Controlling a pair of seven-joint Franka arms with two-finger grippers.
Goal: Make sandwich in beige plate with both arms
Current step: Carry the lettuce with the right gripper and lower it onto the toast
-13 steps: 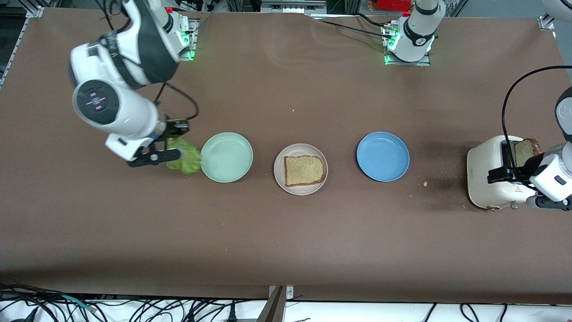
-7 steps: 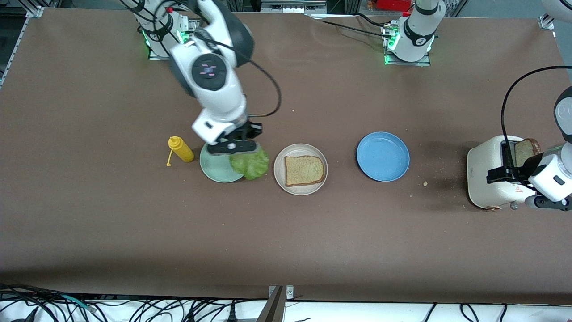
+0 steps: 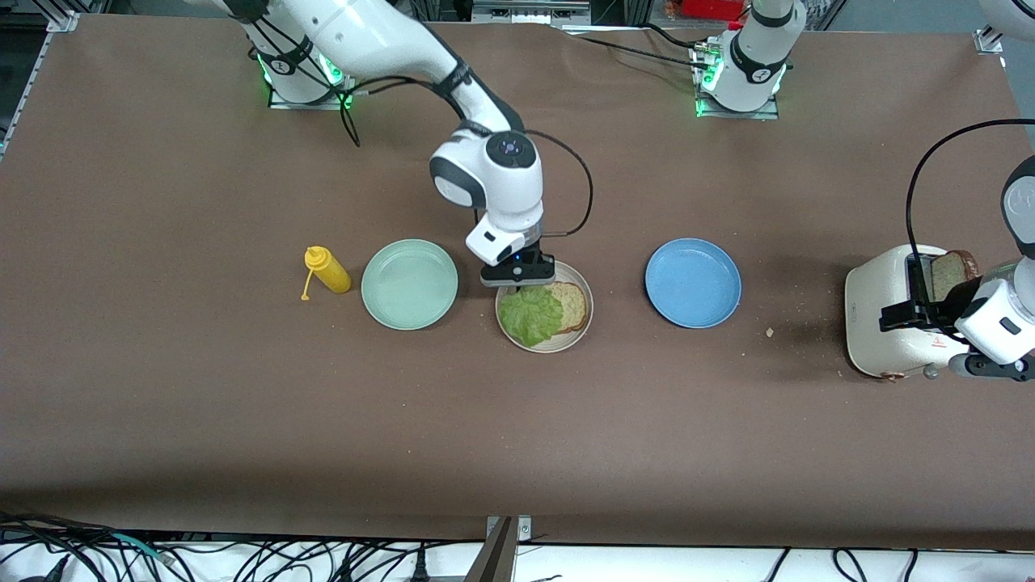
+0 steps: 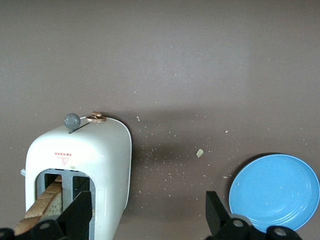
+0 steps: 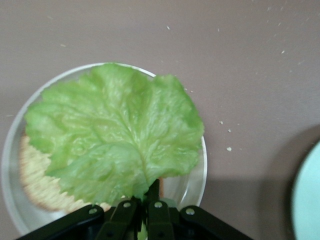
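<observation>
right gripper (image 3: 518,281) over the beige plate (image 3: 584,323), jaws clamped on lettuce leaf (image 3: 530,314), which hangs over the bread slice (image 3: 572,304) on that plate. left gripper (image 4: 150,227) over the toaster (image 3: 885,311), jaws apart. blue plate (image 3: 693,282) at 3 o'clock of the beige plate.

Front view: high camera, looks down across the table (image 3: 162,404) toward both arm bases, takes in the whole surface. Left wrist view: faces down, fairly near, over the toaster (image 4: 80,170) and blue plate (image 4: 275,192); both also show in the front view. Right wrist view: faces down, very close over the beige plate (image 5: 197,182) and lettuce (image 5: 117,137), shared with the front view.
</observation>
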